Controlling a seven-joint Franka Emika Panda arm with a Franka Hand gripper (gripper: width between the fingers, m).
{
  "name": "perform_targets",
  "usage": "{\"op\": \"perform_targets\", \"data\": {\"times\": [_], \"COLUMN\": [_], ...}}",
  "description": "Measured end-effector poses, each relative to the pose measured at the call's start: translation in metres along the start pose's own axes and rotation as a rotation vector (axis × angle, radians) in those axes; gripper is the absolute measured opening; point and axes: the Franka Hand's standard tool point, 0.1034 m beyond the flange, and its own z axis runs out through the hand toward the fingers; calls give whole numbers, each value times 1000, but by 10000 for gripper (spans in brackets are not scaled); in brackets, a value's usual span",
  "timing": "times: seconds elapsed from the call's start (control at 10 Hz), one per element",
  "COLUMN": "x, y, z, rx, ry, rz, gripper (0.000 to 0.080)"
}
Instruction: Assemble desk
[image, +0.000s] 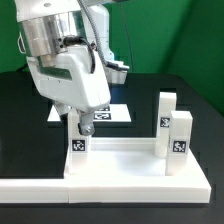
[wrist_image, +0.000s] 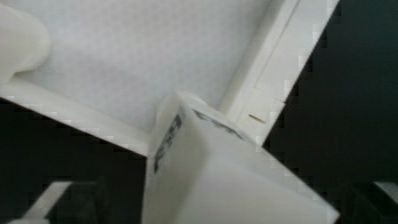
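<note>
Hand (image: 80, 124) spread wide over a corner leg (image: 79, 143), gripping nothing; leg stands in top (image: 130, 172), apparently socketed.

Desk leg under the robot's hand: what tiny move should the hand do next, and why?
Probably turn the hand around the leg, to grip it again and screw it in further, once it has let go. The leg below it stands upright at a corner of the desk top, like the two legs on the exterior view's right, so it looks placed.
</note>
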Motion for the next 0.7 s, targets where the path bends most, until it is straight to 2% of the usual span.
{"op": "perform_targets", "data": {"times": [0.2, 0.3, 0.4, 0.5, 0.7], "x": [0, -1, -9, -20, -21], "y": [0, -1, -6, -10, -8], "z": [0, -1, 3, 11, 12], "rx": [-9, -44, -67, -68, -69], "ry": [4, 17, 12, -1, 5], "rz": [-175, -423, -625, -739, -709], "gripper": [648, 648, 649, 649, 649]}}
